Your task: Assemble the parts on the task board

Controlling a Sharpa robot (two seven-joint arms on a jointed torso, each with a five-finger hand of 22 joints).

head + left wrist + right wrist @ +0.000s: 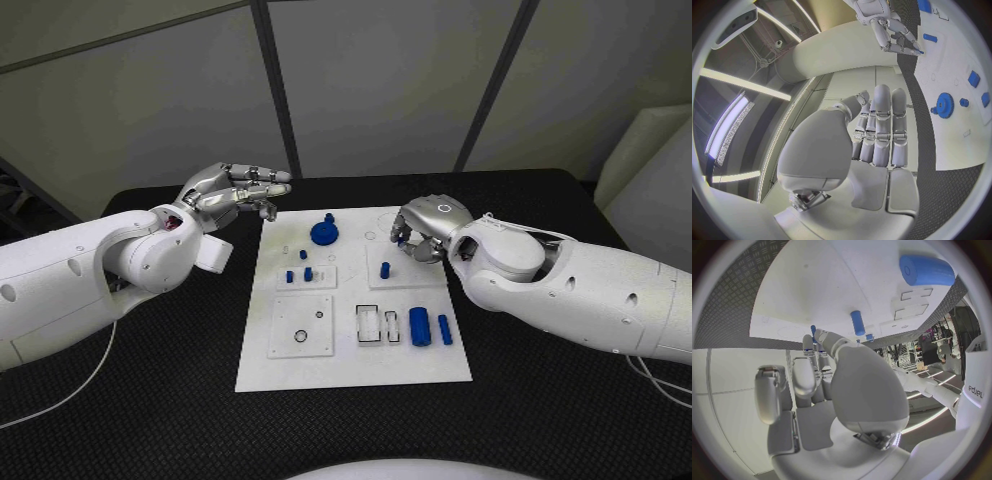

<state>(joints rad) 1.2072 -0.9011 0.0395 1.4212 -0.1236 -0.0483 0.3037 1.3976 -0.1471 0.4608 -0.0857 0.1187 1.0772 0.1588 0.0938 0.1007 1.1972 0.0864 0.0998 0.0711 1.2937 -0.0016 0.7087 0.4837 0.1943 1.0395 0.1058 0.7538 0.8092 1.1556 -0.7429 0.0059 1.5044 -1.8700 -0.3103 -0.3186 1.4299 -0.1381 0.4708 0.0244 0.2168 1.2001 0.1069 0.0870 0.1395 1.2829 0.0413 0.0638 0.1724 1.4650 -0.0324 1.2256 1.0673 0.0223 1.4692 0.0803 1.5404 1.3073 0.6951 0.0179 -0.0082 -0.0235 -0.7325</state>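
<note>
Left hand (231,190) hovers beyond the white board's (433,362) far left corner, fingers loosely spread, holding nothing. Right hand (421,228) rests over the board's far right edge, pinching a small blue peg (813,330). Blue gear (326,233) lies between both hands.

A: The head view is evenly lit from above. The task board (353,340) reads bright white against the dark table (562,420), with soft, short shadows beside the arms.

B: Any glare?

A: A mild sheen on the white arm shells, nothing blown out there. In the left wrist view, long ceiling light strips (736,80) burn to pure white.

B: Distortion?

A: Strong in both wrist views: fisheye circles in dark frames, straight edges bowed, rims smeared and dim. The large blue cylinder (926,271) near the circle's rim looks soft.
</note>
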